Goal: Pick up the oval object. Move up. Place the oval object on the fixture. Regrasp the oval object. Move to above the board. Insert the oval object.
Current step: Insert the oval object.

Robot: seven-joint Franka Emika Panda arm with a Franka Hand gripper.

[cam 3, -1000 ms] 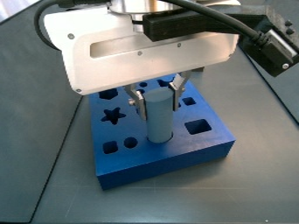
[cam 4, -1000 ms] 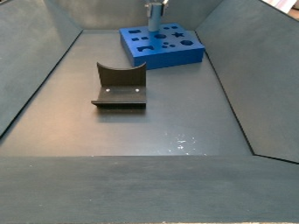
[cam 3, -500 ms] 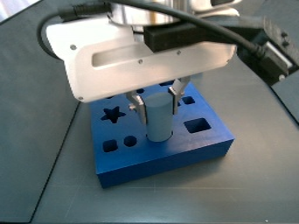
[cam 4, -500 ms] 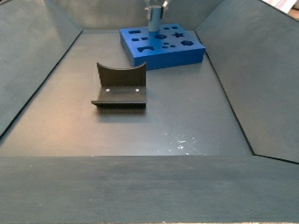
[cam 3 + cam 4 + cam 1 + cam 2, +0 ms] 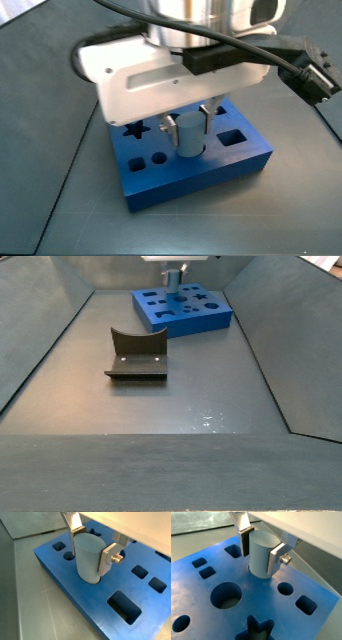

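Observation:
The oval object [image 5: 87, 562], a pale blue-grey peg, stands upright between the silver fingers of my gripper [image 5: 91, 549], which is shut on its sides. Both wrist views show the peg [image 5: 261, 559] with its lower end meeting the top of the blue board [image 5: 63, 579] at a cut-out; how deep it sits I cannot tell. In a side view the gripper [image 5: 187, 122] hangs over the middle of the board [image 5: 201, 178]. The fixture [image 5: 136, 356] stands apart on the floor, nearer than the board [image 5: 201, 318], with the gripper [image 5: 171, 276] above the board's far side.
The board [image 5: 271, 607] carries star, round, square and slot holes around the peg. Grey bin walls [image 5: 54, 346] slope up on both sides of the floor. A black cable and bracket [image 5: 310, 75] reach out beside the white gripper body.
The gripper head has shifted a little over the board with the peg still held upright. The board itself looks nudged slightly sideways.

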